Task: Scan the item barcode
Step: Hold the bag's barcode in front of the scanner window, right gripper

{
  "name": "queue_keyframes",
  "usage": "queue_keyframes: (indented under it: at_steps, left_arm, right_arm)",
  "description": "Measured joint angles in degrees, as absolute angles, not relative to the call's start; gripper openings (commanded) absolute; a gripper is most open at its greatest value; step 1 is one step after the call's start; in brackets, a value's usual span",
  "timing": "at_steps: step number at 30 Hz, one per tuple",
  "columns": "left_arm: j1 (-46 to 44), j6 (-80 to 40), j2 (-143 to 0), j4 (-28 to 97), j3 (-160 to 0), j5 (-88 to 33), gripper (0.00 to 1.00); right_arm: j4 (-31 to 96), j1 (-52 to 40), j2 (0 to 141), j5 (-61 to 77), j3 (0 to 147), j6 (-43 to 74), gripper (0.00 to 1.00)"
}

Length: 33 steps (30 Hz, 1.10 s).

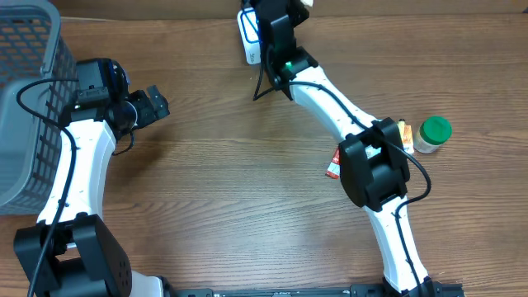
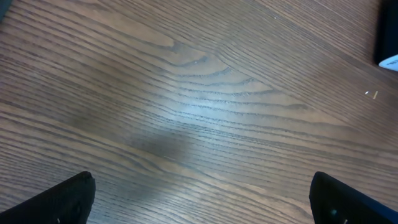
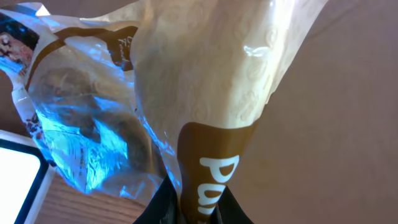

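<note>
The right fingers [image 3: 158,211] are pinched narrow on a snack bag [image 3: 205,81], whose long axis runs straight ahead of them. The white scanner [image 3: 15,177] lies to their lower left. Well apart, the left fingers [image 2: 62,199] spread wide, empty.

A mock shop checkout: grey basket [image 1: 25,99], white scanner [image 1: 248,45] and green-lidded jar [image 1: 431,134] on a wooden table [image 1: 231,173].

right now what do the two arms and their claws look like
The left arm and right arm share white curved shells, bulky black joint housings and loose black cables. The right one shows a small green light. The left claw and right claw are black.
</note>
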State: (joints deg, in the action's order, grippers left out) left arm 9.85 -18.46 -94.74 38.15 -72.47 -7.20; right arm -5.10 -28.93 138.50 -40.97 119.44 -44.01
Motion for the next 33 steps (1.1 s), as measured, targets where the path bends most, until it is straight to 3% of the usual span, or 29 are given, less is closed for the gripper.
queue_keyframes:
  at_steps: [22,33]
  left_arm:
    - [9.85,-18.46,-94.74,38.15,-72.47,-7.2,1.0]
    - [9.85,-18.46,-94.74,38.15,-72.47,-7.22,1.0]
  right_arm:
    - [2.2,-32.64,138.52,-45.87,119.46,-45.21,0.04]
    - [-2.55,-32.4,139.46,-52.99,119.46,-46.57,0.04]
